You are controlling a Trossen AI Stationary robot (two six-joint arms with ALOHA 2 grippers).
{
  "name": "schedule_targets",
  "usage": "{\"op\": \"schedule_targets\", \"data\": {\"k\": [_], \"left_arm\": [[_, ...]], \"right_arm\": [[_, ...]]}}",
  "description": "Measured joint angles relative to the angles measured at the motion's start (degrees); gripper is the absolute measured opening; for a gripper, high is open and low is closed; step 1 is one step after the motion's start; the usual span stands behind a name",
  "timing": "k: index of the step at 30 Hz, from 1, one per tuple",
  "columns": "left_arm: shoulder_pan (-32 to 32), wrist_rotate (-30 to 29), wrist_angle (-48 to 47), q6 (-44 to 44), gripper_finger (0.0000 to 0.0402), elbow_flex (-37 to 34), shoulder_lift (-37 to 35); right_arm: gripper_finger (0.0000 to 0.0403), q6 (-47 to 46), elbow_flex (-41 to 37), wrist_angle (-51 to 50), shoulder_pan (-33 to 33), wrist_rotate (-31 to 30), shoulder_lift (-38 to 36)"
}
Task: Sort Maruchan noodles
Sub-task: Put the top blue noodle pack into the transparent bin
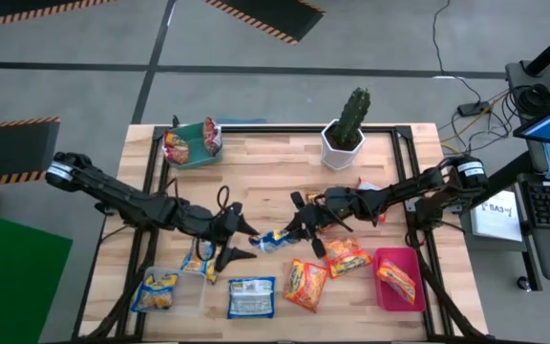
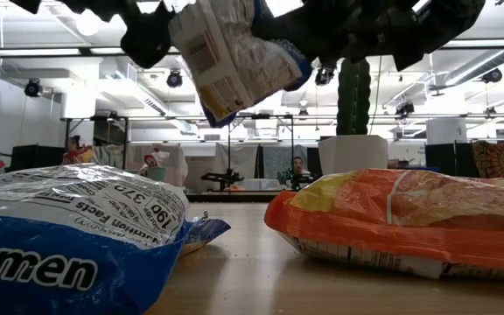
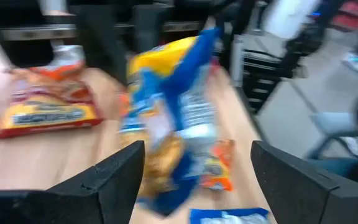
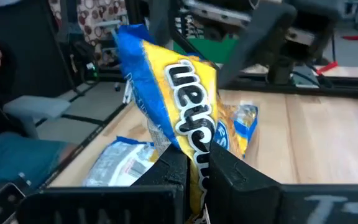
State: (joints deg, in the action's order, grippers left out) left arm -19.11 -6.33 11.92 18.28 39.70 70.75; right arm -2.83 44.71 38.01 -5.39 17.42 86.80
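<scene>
Blue-and-yellow noodle packet (image 1: 277,240) hangs crumpled above mid-table, pinched tight in the right gripper (image 1: 299,227). Left gripper (image 1: 242,241) sits just beside it, fingers spread wide, gripping nothing. Glossy wrapper, white lettering, creased.

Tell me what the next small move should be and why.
Probably the left gripper should move onto the blue-yellow packet and close on it, taking it over from the right gripper. The right gripper is shut on the packet, lifted off the table, while the left gripper stands open and apart from it.
</scene>
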Motion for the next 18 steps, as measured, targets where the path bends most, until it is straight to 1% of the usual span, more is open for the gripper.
{"op": "schedule_targets", "data": {"k": [1, 3, 5, 10, 12, 15, 18], "left_arm": [[-0.17, -1.78, 0.22, -0.03, 0.0276, 0.00, 0.43], [-0.38, -2.99, 1.05, -0.10, 0.0276, 0.00, 1.52], [-0.55, -3.12, 3.45, 0.34, 0.0276, 0.00, 3.03], [-1.54, -3.15, 6.77, 2.44, 0.0276, 0.00, 6.75], [-1.90, -3.19, 8.43, 2.95, 0.0273, 0.00, 8.34], [-2.52, -3.44, 11.15, 3.74, 0.0262, 0.00, 10.34], [-3.01, -3.79, 12.49, 5.01, 0.0239, 0.00, 11.70]], "right_arm": [[0.0018, -0.23, 0.00, 0.27, -0.41, -0.41, 0.00], [0.0018, -0.58, 0.00, 0.44, -1.45, -3.17, 0.00], [0.0018, -0.87, 0.00, 0.41, -2.38, -5.70, 0.02], [0.0018, -1.18, 0.00, -0.12, -4.38, -7.73, 0.08], [0.0018, -0.99, 0.00, -0.07, -5.14, -9.44, 0.09], [0.0018, -0.59, 0.00, -0.12, -5.46, -10.42, 0.09], [0.0018, -0.64, 0.00, -0.44, -5.53, -10.46, 0.09]]}}
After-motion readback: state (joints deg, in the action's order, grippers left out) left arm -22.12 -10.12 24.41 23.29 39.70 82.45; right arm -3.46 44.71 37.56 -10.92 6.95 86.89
